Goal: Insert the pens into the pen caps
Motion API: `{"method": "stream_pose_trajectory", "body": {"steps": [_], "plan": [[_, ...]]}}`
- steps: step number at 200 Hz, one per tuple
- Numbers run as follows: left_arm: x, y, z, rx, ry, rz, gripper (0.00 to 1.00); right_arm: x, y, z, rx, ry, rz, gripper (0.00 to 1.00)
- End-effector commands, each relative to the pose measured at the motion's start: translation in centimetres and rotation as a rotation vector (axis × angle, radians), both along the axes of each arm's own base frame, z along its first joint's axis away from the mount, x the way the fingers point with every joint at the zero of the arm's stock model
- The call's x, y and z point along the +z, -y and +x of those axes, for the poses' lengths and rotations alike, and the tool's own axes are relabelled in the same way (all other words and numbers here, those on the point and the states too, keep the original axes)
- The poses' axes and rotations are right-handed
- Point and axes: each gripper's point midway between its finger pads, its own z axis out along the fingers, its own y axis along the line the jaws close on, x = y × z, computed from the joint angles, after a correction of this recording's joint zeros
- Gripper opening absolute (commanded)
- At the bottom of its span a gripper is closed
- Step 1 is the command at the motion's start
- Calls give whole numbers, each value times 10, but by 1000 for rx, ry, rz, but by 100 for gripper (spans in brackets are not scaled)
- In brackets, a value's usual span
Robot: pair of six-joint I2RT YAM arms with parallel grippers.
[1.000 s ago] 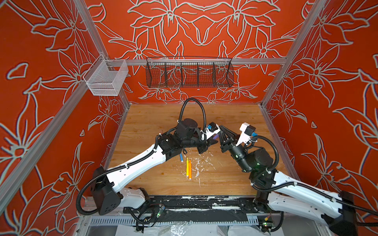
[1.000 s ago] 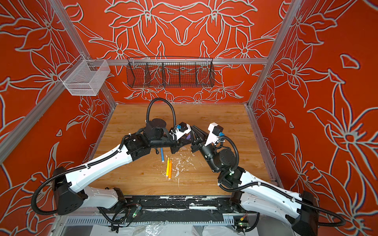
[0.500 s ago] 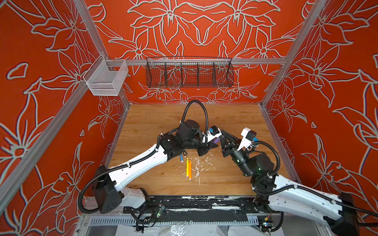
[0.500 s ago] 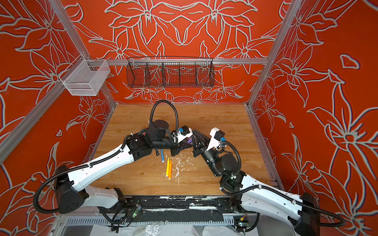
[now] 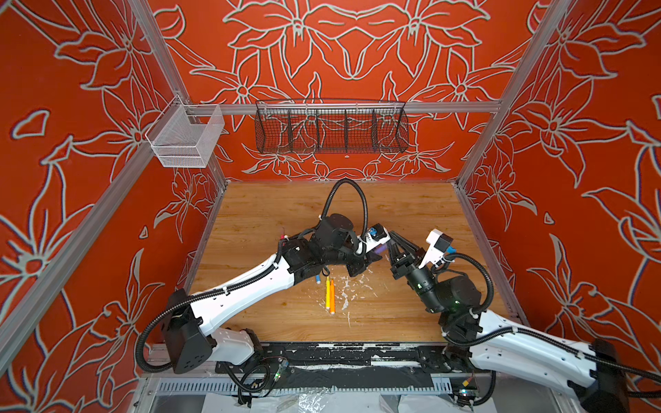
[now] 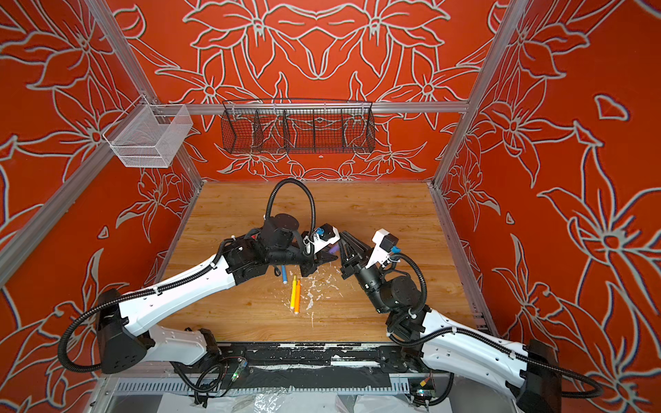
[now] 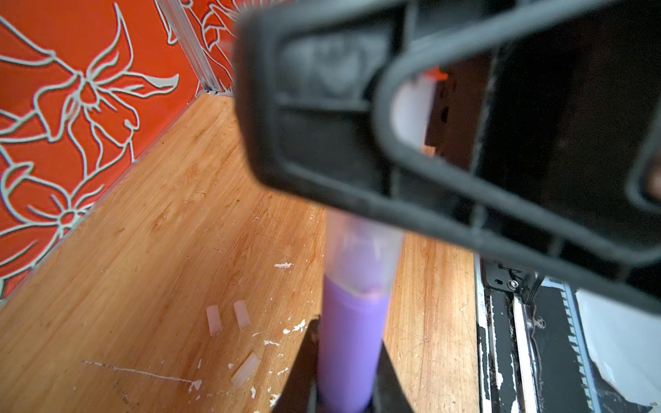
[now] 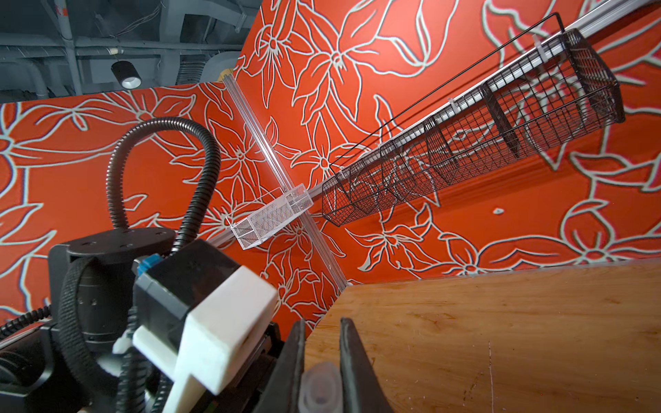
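My left gripper (image 7: 348, 336) is shut on a purple pen (image 7: 352, 343). The pen's tip sits inside a translucent pen cap (image 7: 361, 250). That cap (image 8: 320, 389) is pinched low between the fingers of my shut right gripper (image 8: 322, 323), with one end facing the camera. In both top views the two grippers (image 5: 375, 252) (image 5: 391, 235) meet above mid-table, with the purple pen (image 6: 333, 249) between them. Blue (image 5: 317, 279), yellow (image 5: 327, 293) and orange (image 5: 332, 296) pens lie on the wood below. Three loose caps (image 7: 213, 320) (image 7: 241, 314) (image 7: 246, 368) lie on the table.
White paint flecks (image 5: 345, 296) speckle the wood near the pens. A black wire basket (image 5: 331, 127) hangs on the back wall and a white mesh basket (image 5: 184, 137) on the left rail. A black rail (image 5: 322, 352) runs along the table's front edge.
Both arms have shifted slightly to the right and the right wrist has sunk a little. The grippers stay together, each still shut on its part.
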Motion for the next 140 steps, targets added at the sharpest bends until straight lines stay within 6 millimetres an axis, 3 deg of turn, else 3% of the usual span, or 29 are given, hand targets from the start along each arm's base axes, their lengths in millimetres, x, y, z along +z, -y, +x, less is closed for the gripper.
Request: {"method": "stream_pose_trajectory", "body": {"steps": [1, 30, 55, 76, 90, 109, 140], "plan": [[258, -69, 78, 445, 450, -731, 0, -137, -68, -58, 402, -242, -378, 0], [276, -78, 81, 430, 422, -782, 0, -149, -68, -57, 382, -256, -385, 0], [292, -87, 78, 430, 439, -801, 0, -148, -67, -57, 377, -249, -371, 0], [287, -86, 69, 391, 438, -790, 0, -141, -61, -52, 336, -252, -354, 0], [268, -82, 62, 353, 425, -760, 0, -131, -54, -47, 287, -250, -351, 0], [228, -80, 52, 316, 376, -704, 0, -113, -42, -38, 207, -240, -344, 0], [145, -80, 34, 278, 253, -583, 0, -83, -33, -35, 164, -166, -310, 18]]}}
